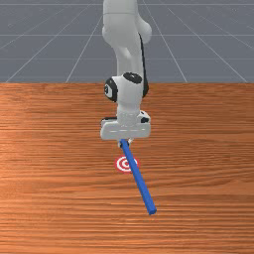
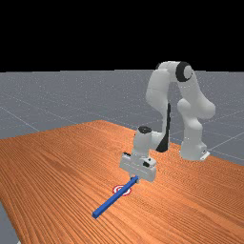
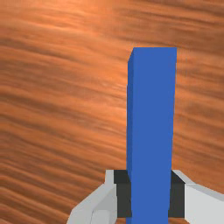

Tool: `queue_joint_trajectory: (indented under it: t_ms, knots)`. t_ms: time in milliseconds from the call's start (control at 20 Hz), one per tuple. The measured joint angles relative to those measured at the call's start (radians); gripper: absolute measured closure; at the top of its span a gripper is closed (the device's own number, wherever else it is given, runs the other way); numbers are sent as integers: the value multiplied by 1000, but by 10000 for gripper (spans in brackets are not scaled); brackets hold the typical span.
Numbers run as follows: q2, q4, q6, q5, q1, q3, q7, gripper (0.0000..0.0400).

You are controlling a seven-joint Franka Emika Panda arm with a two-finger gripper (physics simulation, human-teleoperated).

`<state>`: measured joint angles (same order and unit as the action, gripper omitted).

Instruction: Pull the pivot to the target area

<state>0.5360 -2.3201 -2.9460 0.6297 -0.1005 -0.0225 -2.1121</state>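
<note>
pulling the blue bar toward the arm looks like the step in hand.
gripper is pinching the blue bar near its far end, pads on both sides. bar is the likely pivot; runs near and to the front view's right, crossing over part of the target. can't tell if it touches wood. to do it well: keep the pinch square, draw far and slightly to the front view's left, slow and level, stop once the bar's middle sits over the rings. twist would swing the near end wide. table has bare wood left and right of the bar; far edge is well behind the gripper, so room enough.
</note>
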Motion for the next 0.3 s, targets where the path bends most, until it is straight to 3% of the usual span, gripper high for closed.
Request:
queue_joint_trajectory:
  t_ms: [200,300]
  knots:
    - [1,8,27,-20,-24,-17,-21,305]
    - [1,-1,-9,3,-4,12,4,306]
